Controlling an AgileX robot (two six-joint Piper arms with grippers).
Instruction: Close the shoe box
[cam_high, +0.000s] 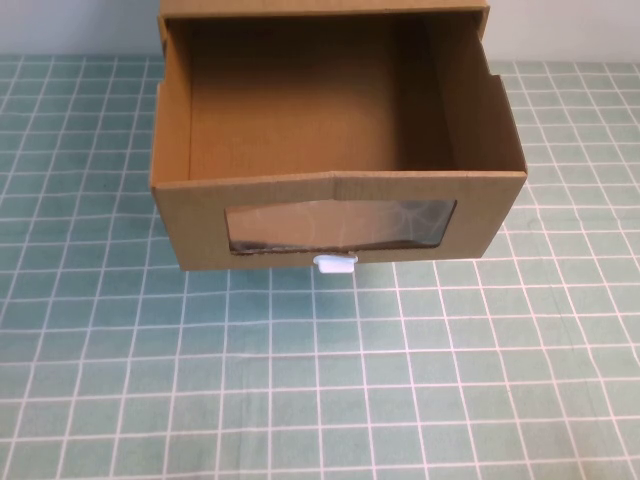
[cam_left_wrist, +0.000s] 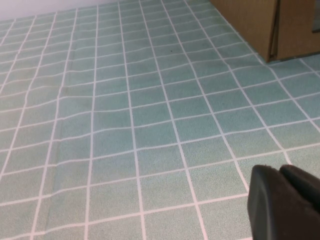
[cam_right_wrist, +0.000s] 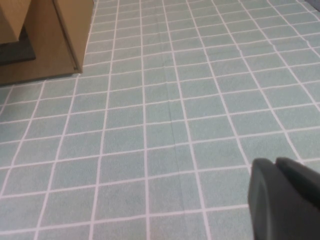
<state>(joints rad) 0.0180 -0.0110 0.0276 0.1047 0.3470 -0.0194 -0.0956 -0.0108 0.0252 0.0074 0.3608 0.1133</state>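
Shoe box at the far middle of the tiled surface, drawer pulled out and empty. Left gripper and right gripper low, well clear; finger spacing cannot be told. Risk: an off-centre push could skew and jam the drawer, or slide the whole box

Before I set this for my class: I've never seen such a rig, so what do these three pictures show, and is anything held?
It is a robot with two arms. One picture looks down from a raised camera at a brown shoe box whose drawer is pulled out and empty, with a clear window and a white pull tab, on a green checked mat. The other two come from cameras on the wrists. The left gripper and the right gripper each show as a dark shape over the mat, apart from the box. Nothing is held.
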